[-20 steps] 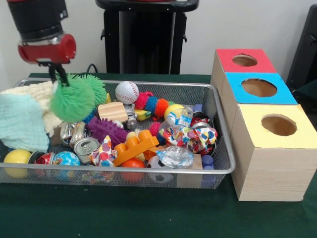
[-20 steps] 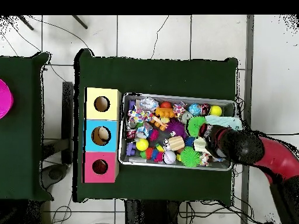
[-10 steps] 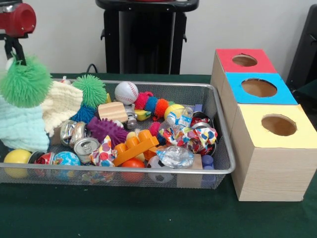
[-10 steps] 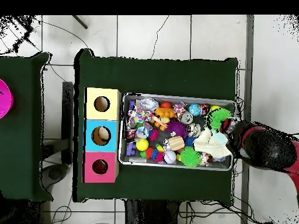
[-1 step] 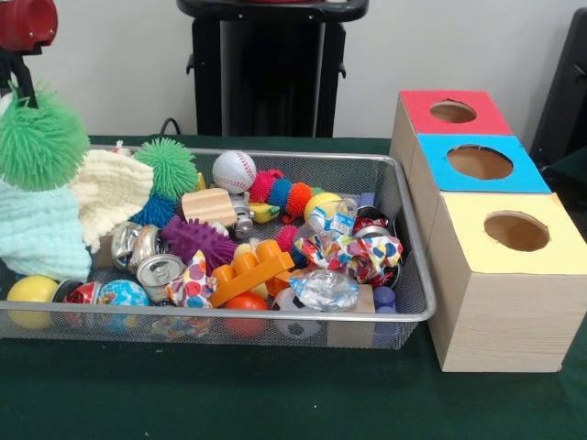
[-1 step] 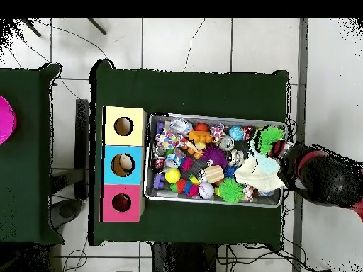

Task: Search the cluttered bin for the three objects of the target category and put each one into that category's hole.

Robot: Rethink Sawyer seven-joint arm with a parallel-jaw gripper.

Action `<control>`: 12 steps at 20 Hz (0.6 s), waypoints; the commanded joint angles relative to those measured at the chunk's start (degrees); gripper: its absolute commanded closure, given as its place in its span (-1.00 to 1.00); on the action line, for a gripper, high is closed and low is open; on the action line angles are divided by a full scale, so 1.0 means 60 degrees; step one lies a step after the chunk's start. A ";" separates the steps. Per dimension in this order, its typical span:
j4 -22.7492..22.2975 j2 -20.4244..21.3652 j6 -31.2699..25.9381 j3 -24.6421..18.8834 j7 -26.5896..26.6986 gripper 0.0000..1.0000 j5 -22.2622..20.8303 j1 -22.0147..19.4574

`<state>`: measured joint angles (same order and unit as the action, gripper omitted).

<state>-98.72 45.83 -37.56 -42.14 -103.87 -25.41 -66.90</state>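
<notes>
No readable writing anywhere. Hand (image 5: 20,81) clamped on green spiky ball (image 5: 38,147), raised over wire bin (image 5: 404,206) end. Dark green cloth surface (image 5: 275,394), white tiled floor (image 6: 184,42).

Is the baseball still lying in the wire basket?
Yes, the baseball lies among the toys at the far side of the wire basket, beside a green spiky ball.

wire bin (image 6: 216,200) of toys, three holed boxes (image 6: 123,164) beside it, arm over bin's end, possibly holding green ball (image 6: 268,139)
</notes>
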 commanded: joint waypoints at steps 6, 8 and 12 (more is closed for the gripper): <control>-0.0794 -0.0073 0.0155 -0.0554 0.1769 1.00 -0.0894 0.0083; -0.0843 -0.0155 0.0326 -0.0457 0.1542 1.00 -0.1056 0.0210; -0.1127 -0.0059 0.0615 -0.0188 0.0894 1.00 -0.1306 0.0463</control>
<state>-100.10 45.83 -37.23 -42.86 -103.87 -29.41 -66.38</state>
